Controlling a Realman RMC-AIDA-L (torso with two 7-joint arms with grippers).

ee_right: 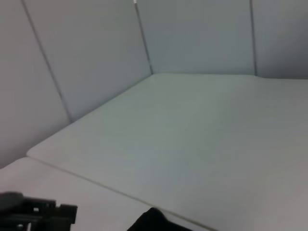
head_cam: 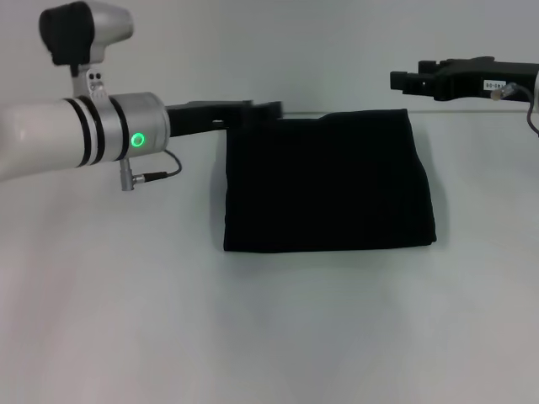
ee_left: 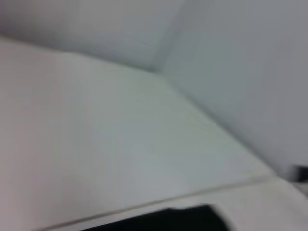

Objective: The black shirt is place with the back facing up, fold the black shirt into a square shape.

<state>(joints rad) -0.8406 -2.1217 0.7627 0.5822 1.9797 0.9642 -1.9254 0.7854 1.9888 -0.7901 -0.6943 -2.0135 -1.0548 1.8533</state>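
Head view shows me the black shirt folded near-square at centre frame on the surface, left gripper seemingly at its upper-left corner, right gripper hovering upper right, right grip empty, left grip unreadable; I'd back away gently without dragging the fold.

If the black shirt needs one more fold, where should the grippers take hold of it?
Probably the two far corners of the black shirt, coming down from above. It lies flat as a near-square on the table, and the left gripper and right gripper sit by those corners, so each reaches its own side to draw the far edge toward the near one.
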